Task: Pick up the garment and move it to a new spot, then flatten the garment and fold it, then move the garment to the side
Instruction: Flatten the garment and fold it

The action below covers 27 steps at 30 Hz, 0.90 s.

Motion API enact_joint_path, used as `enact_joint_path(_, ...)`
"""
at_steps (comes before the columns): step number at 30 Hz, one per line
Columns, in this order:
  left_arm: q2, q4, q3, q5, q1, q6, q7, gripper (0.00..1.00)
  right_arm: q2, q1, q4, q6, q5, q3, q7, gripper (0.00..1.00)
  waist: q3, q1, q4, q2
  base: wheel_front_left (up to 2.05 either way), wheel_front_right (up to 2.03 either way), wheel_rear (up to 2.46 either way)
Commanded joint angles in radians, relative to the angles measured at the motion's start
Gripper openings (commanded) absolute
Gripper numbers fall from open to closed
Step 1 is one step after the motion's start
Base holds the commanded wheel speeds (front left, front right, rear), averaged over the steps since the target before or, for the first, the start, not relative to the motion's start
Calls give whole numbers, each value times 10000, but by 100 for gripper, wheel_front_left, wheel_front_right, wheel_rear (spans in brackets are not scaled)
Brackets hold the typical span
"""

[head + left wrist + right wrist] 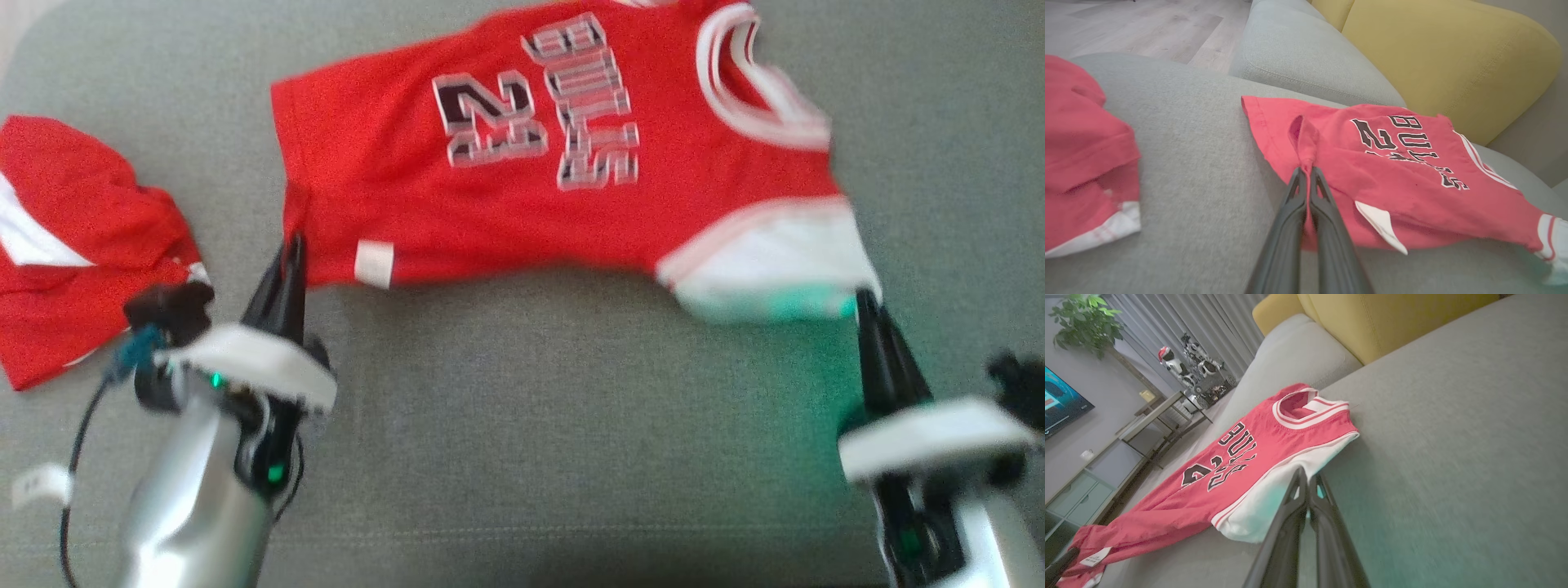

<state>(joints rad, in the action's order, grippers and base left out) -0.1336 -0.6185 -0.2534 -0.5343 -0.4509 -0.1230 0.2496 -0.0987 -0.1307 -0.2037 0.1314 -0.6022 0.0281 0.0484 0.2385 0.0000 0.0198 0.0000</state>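
Jersey (384, 163) lies number-up on the grey sofa cushion (522, 425) toward 12 o'clock in the head view, collar at 2. Left gripper (292, 249), at 7, is clamped on a pucker of the hem corner. Right gripper (864, 300), at 4, is closed on what looks, through the blur, like the white sleeve panel's edge. Risk: both bites are thin, so an uneven pull could slip one corner and bunch the cloth, and a drag toward 9 could foul the second red garment (73, 245).
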Motion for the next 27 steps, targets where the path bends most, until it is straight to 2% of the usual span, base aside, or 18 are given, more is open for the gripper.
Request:
enact_joint_path(1,-484,674,285,201,243,59,121,0,170,662,1319,-7,145,-38,-625,0,-237,0,67,0,0,0,0)
enact_joint_path(6,-854,2046,181,325,1616,316,-106,0,464,3148,4276,-7,140,-685,-2635,0,-600,0,118,0,0,0,0)
enact_joint_path(11,-1191,3272,221,272,2836,615,-507,0,480,5082,5673,-7,-632,-921,-3443,0,-943,0,38,0,0,0,0)
enact_joint_path(18,-1511,5110,551,92,4603,1422,-1057,0,482,6747,6276,-7,-1071,-925,-3889,0,-1466,0,-149,0,0,0,0)
enact_joint_path(22,-1559,5866,626,24,5229,1776,-1365,0,483,6982,6331,-7,-1047,-1011,-3925,0,-1599,0,-174,0,0,0,0)
enact_joint_path(27,-1604,6334,577,-30,5535,1971,-1720,0,483,6709,6019,-7,-1096,-1227,-3914,0,-1664,0,-106,0,0,0,0)
